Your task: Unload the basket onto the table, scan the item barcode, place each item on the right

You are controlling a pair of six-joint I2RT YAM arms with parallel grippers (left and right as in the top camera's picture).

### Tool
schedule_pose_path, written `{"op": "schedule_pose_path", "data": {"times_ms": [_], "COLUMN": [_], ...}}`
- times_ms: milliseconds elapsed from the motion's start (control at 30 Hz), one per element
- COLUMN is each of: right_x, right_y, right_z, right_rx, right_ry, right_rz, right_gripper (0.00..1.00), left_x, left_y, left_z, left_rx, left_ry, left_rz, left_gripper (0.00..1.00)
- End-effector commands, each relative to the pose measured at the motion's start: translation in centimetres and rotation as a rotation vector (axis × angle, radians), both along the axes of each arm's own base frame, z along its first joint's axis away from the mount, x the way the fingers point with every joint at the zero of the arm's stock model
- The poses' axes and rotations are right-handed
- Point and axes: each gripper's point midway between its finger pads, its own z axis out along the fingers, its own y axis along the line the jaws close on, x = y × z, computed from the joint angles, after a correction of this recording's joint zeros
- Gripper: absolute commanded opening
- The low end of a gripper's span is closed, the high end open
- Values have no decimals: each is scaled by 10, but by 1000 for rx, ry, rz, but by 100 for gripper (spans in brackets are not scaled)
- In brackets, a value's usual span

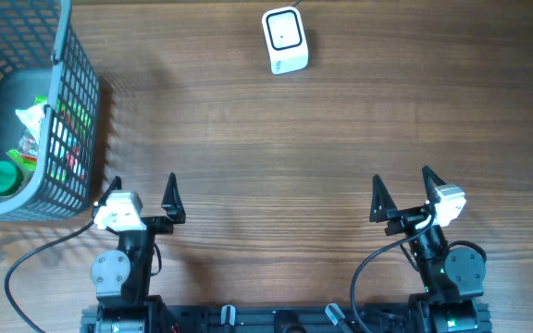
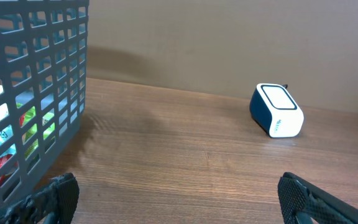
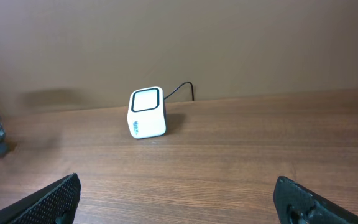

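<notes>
The barcode scanner (image 1: 285,40) is a small white box with a dark-framed window, standing at the far middle of the wooden table; its cable runs off the back. It also shows in the left wrist view as the scanner (image 2: 277,111) and in the right wrist view as the scanner (image 3: 147,112). Items lie in a grey wire basket (image 1: 72,102) at the far left: a green-lidded container (image 1: 1,178) and colourful packets (image 1: 35,120). My left gripper (image 1: 142,190) and right gripper (image 1: 402,185) rest near the front edge, both open and holding nothing.
The basket wall (image 2: 55,74) stands close to the left of my left gripper (image 2: 179,199), with packets (image 2: 11,137) visible through the mesh. Bare wood lies between my right gripper (image 3: 179,199) and the scanner. A brown wall runs behind the table.
</notes>
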Motion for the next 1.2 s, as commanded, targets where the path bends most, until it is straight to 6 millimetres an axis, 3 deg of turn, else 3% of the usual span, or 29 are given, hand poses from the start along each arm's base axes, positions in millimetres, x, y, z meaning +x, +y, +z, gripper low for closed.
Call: {"op": "schedule_pose_path", "data": {"times_ms": [0,633,733,833,1000,1167], "right_x": [1,1,1,1,1,1], "right_y": [-2,-2,-2,-2,-2,-2], "right_z": [0,0,0,0,0,0], "right_rx": [6,6,6,6,6,6], "right_ry": [0,0,0,0,0,0], "right_rz": [-15,-15,-15,-16,-15,-15], "right_gripper": [100,100,100,100,100,100], "left_x": [0,0,-1,-10,-37,-45], "left_y": [-1,-1,-13,-16,-21,-37], "left_z": [-1,0,6,37,117,184], "left_rx": [19,19,-12,-125,-173,-199], "left_ry": [1,-3,-15,-18,15,226], "left_rz": [-6,-9,-73,-85,-100,-175], "left_gripper": [100,100,100,100,100,100]}}
